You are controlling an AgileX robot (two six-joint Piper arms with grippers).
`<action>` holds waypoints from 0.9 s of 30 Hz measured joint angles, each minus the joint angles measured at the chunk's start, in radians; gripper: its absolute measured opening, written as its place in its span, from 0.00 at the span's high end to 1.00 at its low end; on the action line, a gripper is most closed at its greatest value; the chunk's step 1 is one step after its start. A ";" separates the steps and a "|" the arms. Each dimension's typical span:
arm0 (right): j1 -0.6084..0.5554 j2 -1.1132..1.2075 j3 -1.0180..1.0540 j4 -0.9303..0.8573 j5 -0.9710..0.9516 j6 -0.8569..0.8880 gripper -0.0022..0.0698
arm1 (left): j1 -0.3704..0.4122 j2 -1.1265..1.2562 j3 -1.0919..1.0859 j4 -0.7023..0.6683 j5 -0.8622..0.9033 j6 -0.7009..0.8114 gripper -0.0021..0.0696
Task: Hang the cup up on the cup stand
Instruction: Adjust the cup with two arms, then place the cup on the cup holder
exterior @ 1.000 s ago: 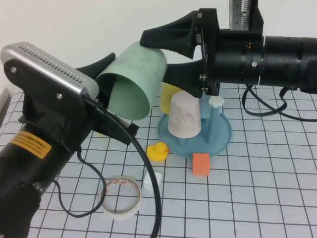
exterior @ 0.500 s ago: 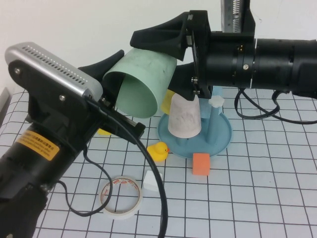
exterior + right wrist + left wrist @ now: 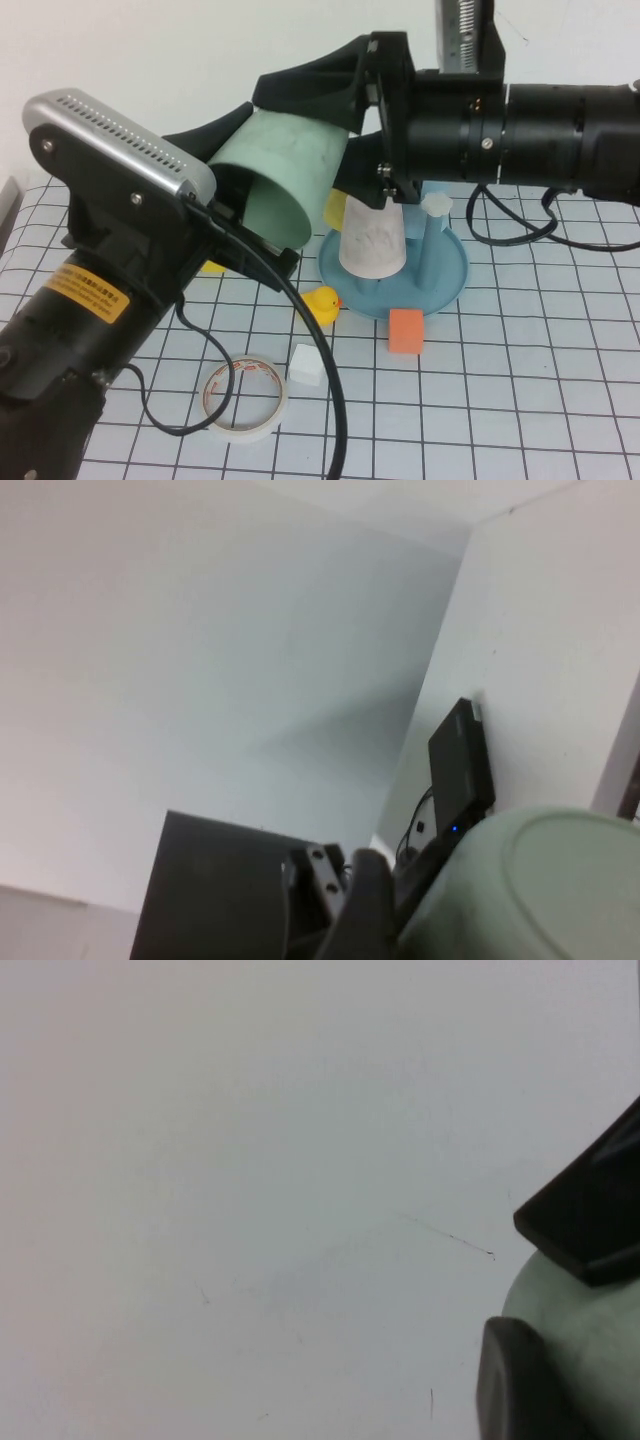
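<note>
The pale mint-green cup (image 3: 285, 170) hangs in the air on its side, above and to the left of the cup stand (image 3: 450, 275). Its mouth faces my left gripper (image 3: 255, 190), which sits at the rim. My right gripper (image 3: 300, 135) reaches in from the right and is open around the cup, one finger along the top of the body and one underneath. The cup's wall fills a corner of the left wrist view (image 3: 590, 1340), and its flat base shows in the right wrist view (image 3: 540, 880). A whitish-pink cup (image 3: 372, 240) sits upturned on the stand beside a peg with a white knob (image 3: 436, 205).
On the gridded table lie a yellow duck (image 3: 322, 303), an orange cube (image 3: 405, 330), a small white block (image 3: 306, 364) and a tape ring (image 3: 247, 397). A yellow cup (image 3: 335, 208) sits on the back of the stand. The left arm's cable droops over the tape ring.
My right arm has slid leftward, further along the cup, so its fingers now span the body. The cup and left arm have shifted slightly right.
</note>
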 joint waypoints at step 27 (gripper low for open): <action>-0.163 0.000 -0.061 -0.004 -0.119 -0.516 0.15 | 0.000 -0.291 0.000 -0.021 0.485 0.030 0.58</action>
